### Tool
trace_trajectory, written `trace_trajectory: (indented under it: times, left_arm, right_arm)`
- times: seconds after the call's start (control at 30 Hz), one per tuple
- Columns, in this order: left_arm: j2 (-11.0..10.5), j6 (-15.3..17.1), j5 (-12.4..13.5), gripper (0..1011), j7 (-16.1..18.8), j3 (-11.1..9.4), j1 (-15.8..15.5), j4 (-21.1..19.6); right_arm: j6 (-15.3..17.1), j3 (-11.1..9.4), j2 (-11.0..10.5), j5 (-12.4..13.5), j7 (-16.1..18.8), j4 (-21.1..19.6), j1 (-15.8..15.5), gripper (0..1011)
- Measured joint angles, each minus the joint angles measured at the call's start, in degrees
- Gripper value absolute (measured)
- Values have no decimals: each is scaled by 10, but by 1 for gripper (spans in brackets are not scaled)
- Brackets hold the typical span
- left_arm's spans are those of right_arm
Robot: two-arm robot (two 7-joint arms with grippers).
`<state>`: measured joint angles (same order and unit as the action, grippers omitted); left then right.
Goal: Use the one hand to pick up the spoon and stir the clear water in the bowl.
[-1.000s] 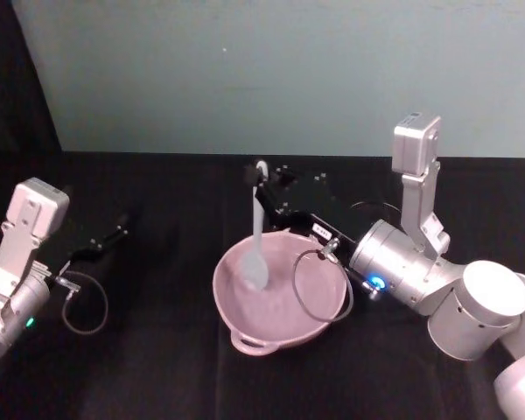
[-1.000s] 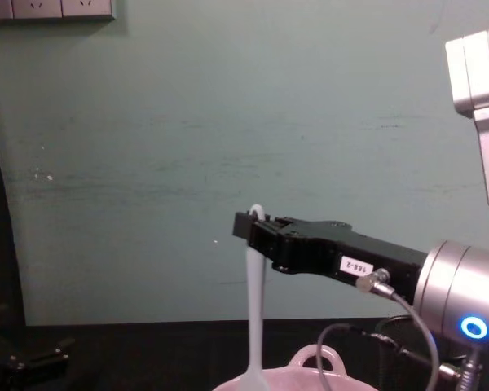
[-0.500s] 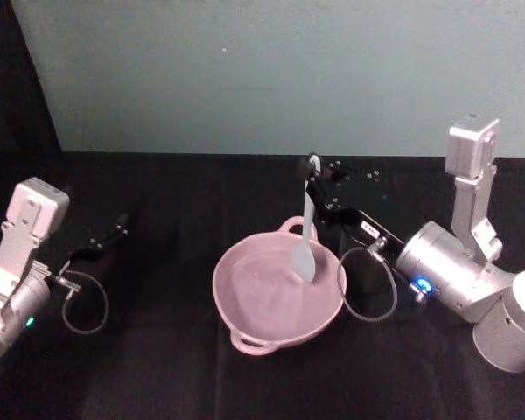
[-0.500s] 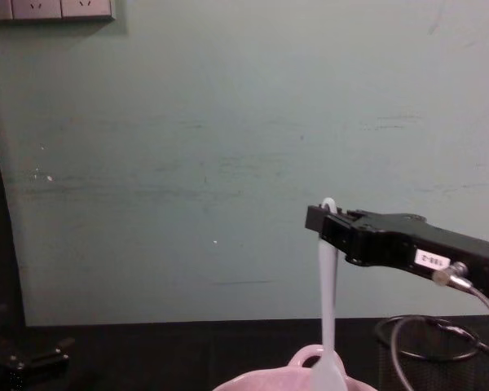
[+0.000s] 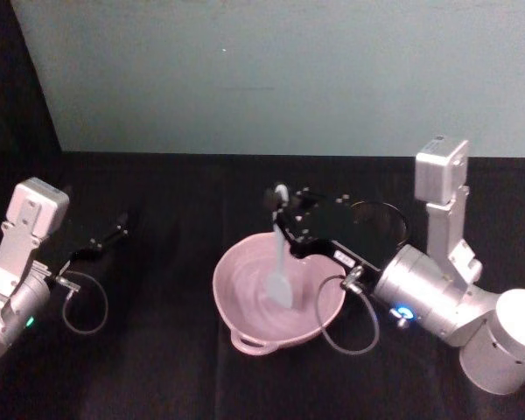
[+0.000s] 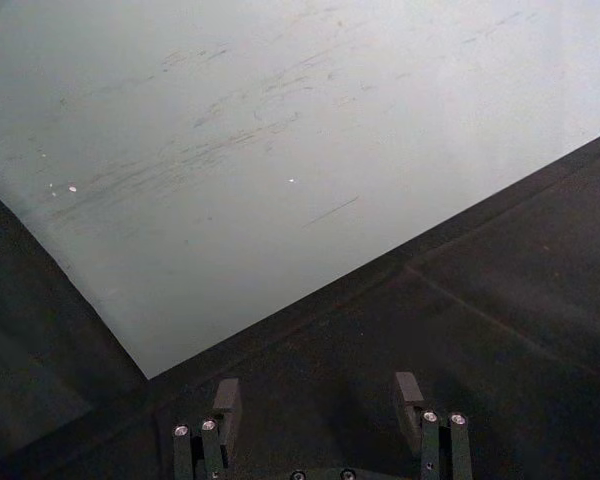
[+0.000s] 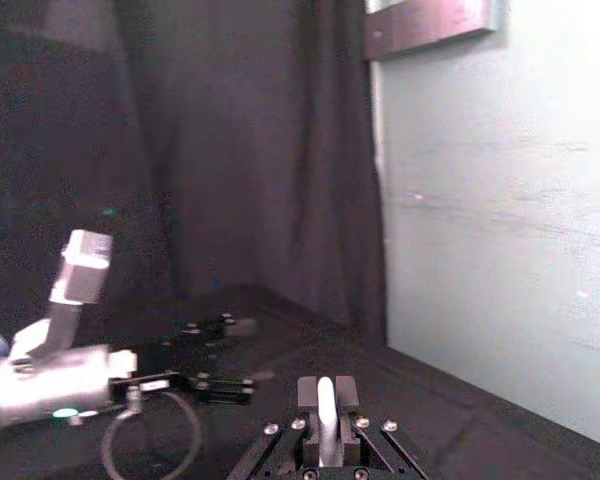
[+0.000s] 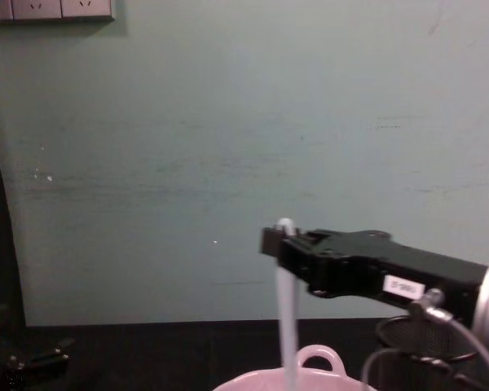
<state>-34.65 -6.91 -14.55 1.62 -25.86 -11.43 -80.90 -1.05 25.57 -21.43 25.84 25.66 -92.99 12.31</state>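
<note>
The pale pink bowl (image 5: 236,302) sits mid-table, with its looped handle (image 8: 318,357) rising at the rim in the chest view. My right gripper (image 5: 285,206) hangs over the bowl's far side, shut on the top of the white spoon (image 5: 280,262). The spoon hangs upright with its paddle head down inside the bowl. From the chest, the same gripper (image 8: 282,242) holds the spoon (image 8: 287,318) straight down into the bowl. The spoon handle (image 7: 325,405) is pinched between the jaws in the right wrist view. My left gripper (image 5: 114,234) is parked open at the far left.
A black wire-mesh cup (image 5: 378,220) stands just behind and right of the bowl, close under my right arm. A grey cable loop (image 5: 346,319) from the right wrist hangs by the bowl's right rim. A pale green wall (image 5: 262,70) closes the back of the black table.
My right gripper carried the spoon from the bowl's left side across to its right rim, then back left toward the middle. The left arm has not moved.
</note>
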Motion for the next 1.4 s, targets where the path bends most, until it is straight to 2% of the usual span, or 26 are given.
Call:
trace_trajectory:
  times: [0.2, 0.43, 0.57, 0.7, 0.83, 0.97, 1.13, 1.4]
  left_arm:
    - [0, 0, 0, 1005, 0, 0, 0, 0]
    - [0, 0, 0, 1005, 0, 0, 0, 0]
    - [0, 0, 0, 1005, 0, 0, 0, 0]
    - [0, 0, 0, 1005, 0, 0, 0, 0]
    - [0, 0, 0, 1005, 0, 0, 0, 0]
    - [0, 0, 0, 1005, 0, 0, 0, 0]
    - [0, 0, 0, 1005, 0, 0, 0, 0]
    - [0, 0, 0, 1005, 0, 0, 0, 0]
  right_arm:
    - [1, 18, 13, -2, 9, -1, 6, 116]
    - [-5, 29, 33, 3, 15, 28, 25, 116]
    - [-12, 26, 47, 14, 19, 59, 41, 116]
    - [-17, 19, 52, 19, 18, 83, 52, 116]
    - [-21, 3, 54, 34, 14, 107, 57, 116]
    - [-24, -19, 46, 43, 2, 112, 51, 116]
    - [-26, -44, 27, 48, -9, 86, 32, 116]
    - [-20, -58, 2, 47, -16, 43, 4, 116]
